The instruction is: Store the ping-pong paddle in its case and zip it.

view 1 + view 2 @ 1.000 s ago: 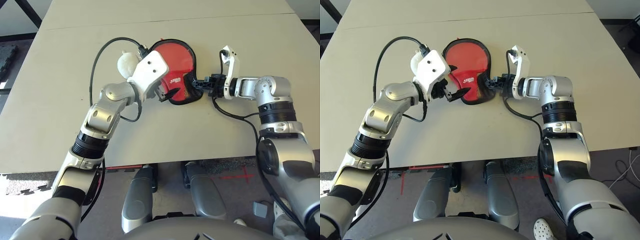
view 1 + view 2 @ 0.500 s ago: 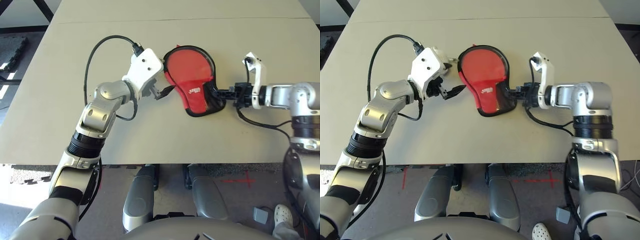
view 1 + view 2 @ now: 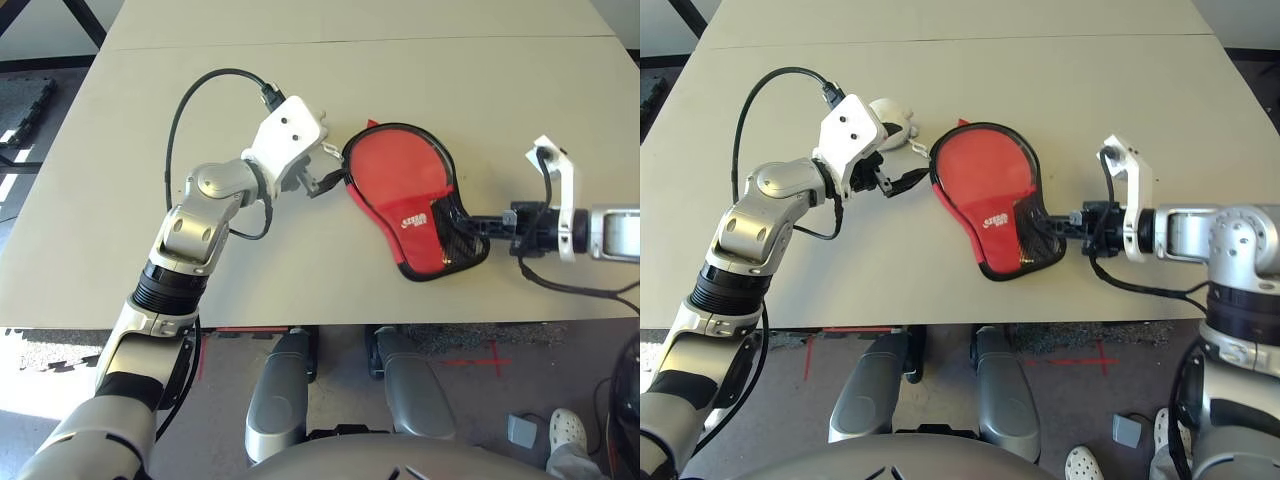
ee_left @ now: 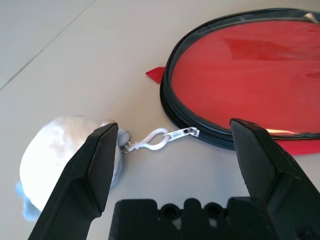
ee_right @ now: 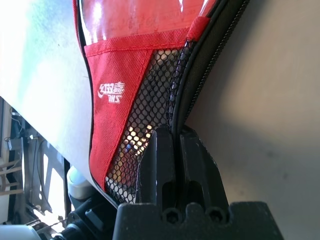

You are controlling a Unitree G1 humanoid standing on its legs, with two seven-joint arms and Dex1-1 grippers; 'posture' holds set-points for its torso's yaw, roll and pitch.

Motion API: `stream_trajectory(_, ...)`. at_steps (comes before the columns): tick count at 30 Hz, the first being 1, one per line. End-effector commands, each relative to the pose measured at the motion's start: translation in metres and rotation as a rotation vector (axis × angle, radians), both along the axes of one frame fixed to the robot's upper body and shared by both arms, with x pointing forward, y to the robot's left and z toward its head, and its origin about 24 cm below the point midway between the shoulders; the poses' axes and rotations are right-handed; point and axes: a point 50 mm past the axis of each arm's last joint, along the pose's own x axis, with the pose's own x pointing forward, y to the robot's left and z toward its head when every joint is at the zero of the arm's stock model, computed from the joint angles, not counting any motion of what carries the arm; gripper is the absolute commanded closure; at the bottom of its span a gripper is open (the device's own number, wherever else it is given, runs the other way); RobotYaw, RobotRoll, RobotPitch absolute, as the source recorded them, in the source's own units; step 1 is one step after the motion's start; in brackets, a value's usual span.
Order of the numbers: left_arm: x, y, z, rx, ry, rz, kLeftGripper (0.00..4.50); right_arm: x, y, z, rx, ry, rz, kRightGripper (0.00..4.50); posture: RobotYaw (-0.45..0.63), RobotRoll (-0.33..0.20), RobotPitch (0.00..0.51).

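- Case (image 3: 983, 175) slid toward the robot and rightward
- Right end effector (image 5: 175, 134) clamped on its mesh-side edge
- Left end effector (image 4: 174, 126) wide open, empty

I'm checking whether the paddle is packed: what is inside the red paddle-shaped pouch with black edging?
The red paddle-shaped zip pouch shows no contents I can identify; its red front and black mesh cover whatever it may hold.
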Motion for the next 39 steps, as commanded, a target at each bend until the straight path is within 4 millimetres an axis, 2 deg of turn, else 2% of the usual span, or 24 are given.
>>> stream_trajectory(1,-0.001,-0.001,-0.004,-0.009,0.014,-0.017,0.0,-0.009,0.003,-0.001,-0.001,0.01,0.017,4.44,0.06,0.0,0.269)
stream_trajectory(19,0.0,-0.003,-0.008,-0.014,0.023,-0.016,0.0,-0.015,0.022,-0.006,0.038,0.043,0.074,4.44,0.06,0.0,0.273)
stream_trajectory(27,0.001,-0.003,-0.009,-0.011,0.022,-0.019,0.0,-0.015,0.019,-0.004,-0.008,0.045,0.066,4.44,0.06,0.0,0.272)
stream_trajectory(31,0.001,-0.002,-0.008,-0.008,0.02,-0.02,0.0,-0.012,0.009,0.008,-0.079,0.006,0.081,3.43,0.06,0.0,0.27)
stream_trajectory(36,0.002,0.001,-0.006,-0.004,0.015,-0.016,0.0,-0.002,-0.021,0.029,-0.201,-0.114,0.119,1.61,0.06,0.0,0.264)
stream_trajectory(39,0.002,0.001,-0.005,-0.005,0.013,-0.014,0.0,0.011,-0.031,0.037,-0.256,-0.274,0.172,0.53,0.07,0.0,0.26)
